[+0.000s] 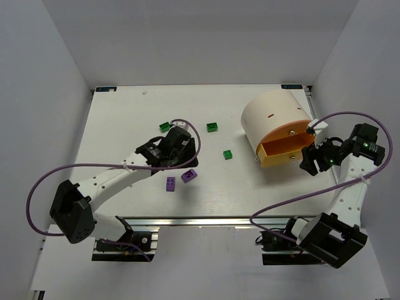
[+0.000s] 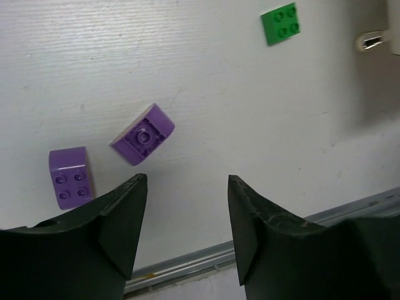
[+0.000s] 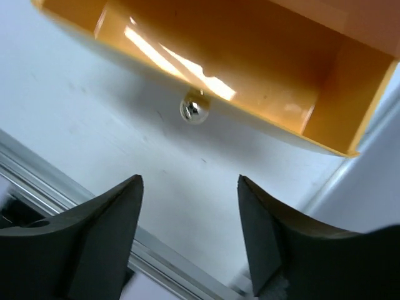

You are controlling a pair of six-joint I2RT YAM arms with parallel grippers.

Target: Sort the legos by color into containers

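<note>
Two purple legos (image 2: 70, 177) (image 2: 143, 134) lie on the white table just ahead of my left gripper (image 2: 186, 181), which stands open with nothing between its fingers. From above they show as purple legos (image 1: 170, 184) (image 1: 189, 176) just below the left gripper (image 1: 184, 165). Three green legos (image 1: 165, 126) (image 1: 212, 127) (image 1: 228, 154) lie farther back; one green lego (image 2: 280, 24) appears in the left wrist view. The cream container (image 1: 269, 112) has an orange drawer (image 1: 281, 151) pulled out. My right gripper (image 3: 189, 181) is open and empty, just short of the drawer's silver knob (image 3: 194, 109). No orange legos are in view.
The table's front metal rail (image 1: 206, 220) runs just behind both arm bases. White walls close in the table on the left, back and right. Purple cables loop from each arm over the table's sides.
</note>
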